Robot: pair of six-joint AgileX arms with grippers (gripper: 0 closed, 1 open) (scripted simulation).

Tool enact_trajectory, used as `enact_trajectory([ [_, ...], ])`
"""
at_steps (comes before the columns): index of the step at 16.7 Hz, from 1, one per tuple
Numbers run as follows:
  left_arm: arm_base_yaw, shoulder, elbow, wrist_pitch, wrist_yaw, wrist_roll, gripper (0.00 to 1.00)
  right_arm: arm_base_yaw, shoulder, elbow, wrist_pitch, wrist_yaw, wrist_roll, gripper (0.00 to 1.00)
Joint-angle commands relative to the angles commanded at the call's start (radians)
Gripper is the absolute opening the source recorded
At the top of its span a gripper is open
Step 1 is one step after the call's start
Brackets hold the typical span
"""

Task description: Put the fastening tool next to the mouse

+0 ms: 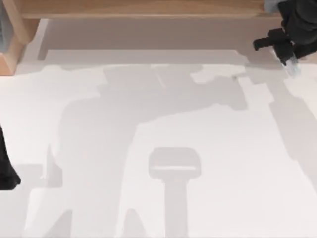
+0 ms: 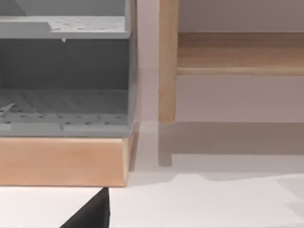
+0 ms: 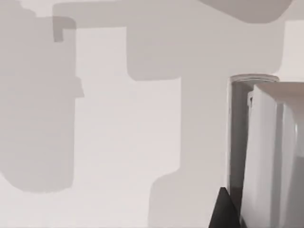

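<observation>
Left arm: parked at the desk's left edge, a dark shape [image 1: 6,171] low on that side.
Left pincer: whether it was released or clenched could not be told.
Grey rack: in the left wrist view, a grey perforated two-level rack [image 2: 66,102] stood on a pale wooden base [image 2: 61,161]. What lay in it was too unclear to name.
Wooden post: a slim upright post [image 2: 167,61] rose just beside the rack, with a wooden rail [image 2: 237,52] running off from it.
Desk: a plain white surface [image 1: 223,163], crossed by grey shadows of the arms.
Wooden shelf: it ran along the desk's far edge [image 1: 148,7] and ended in a block at the far left corner [image 1: 12,49].
Fastening tool, axis: the pale sliver [image 1: 293,69] pointed out of the fingertips towards the desk's near right. In the right wrist view its long, whitish body [image 3: 266,156] showed a darker strip along one edge.
Fastening tool, place: far right corner of the desk, lifted at the fingertips.
Right pincer: at the far right, by the shelf [image 1: 291,63], clenched on the fastening tool. One dark finger [image 3: 222,211] touched the tool's side.
</observation>
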Motion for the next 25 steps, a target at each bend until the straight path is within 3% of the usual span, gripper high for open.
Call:
enact_trajectory([
  [6, 0.000, 0.000, 0.000, 0.000, 0.000, 0.000, 1.00, -0.522, -0.194, -0.451, 0.189, -0.133, -0.434, 0.00],
  [11, 0.000, 0.000, 0.000, 0.000, 0.000, 0.000, 1.00, -0.795, -0.297, -0.650, 0.325, -0.256, -0.581, 0.00],
  [25, 0.000, 0.000, 0.000, 0.000, 0.000, 0.000, 1.00, -0.826, -0.316, -0.676, 0.373, -0.283, -0.594, 0.00],
])
